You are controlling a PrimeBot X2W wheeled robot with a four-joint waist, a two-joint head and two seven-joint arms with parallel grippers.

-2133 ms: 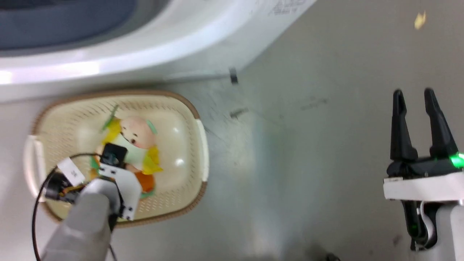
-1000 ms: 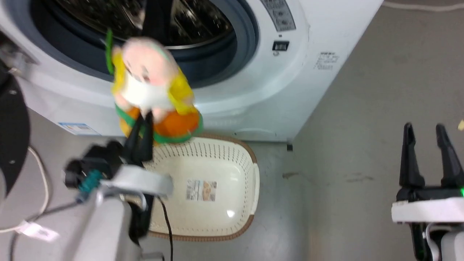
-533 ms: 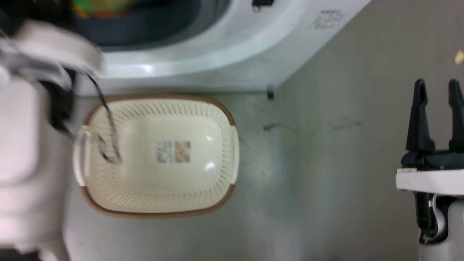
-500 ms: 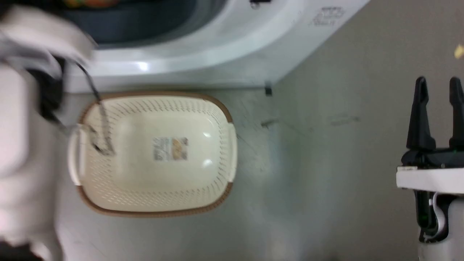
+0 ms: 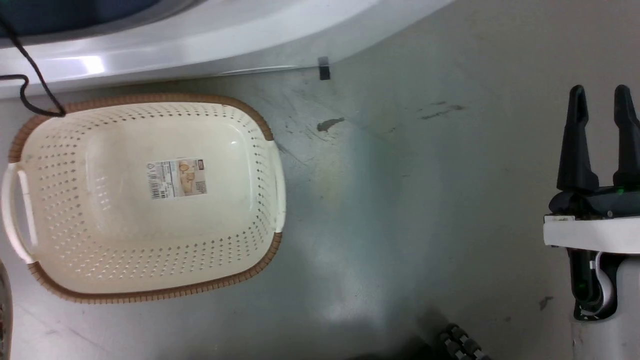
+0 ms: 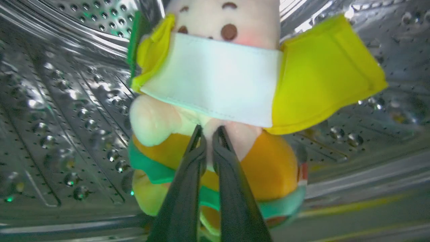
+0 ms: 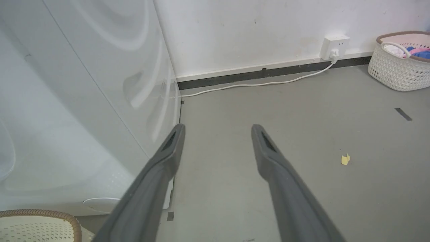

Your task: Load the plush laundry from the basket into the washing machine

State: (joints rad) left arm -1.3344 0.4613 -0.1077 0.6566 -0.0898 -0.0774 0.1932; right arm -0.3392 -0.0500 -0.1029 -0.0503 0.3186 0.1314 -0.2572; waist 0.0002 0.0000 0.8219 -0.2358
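Drum (image 6: pixel 50 101) backdrop: plush (image 6: pixel 211 74) in left hand (image 6: pixel 209 130)

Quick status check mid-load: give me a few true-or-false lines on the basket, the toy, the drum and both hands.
1. The basket on the floor has no toys in it. True.
2. The left hand is open and clear of the toy. False: its fingers are shut on the toy.
3. The toy is inside the steel drum. True.
4. The right hand is holding something. False: it is open and empty, over bare floor.
5. The second basket by the wall is empty. False: it holds clothes.
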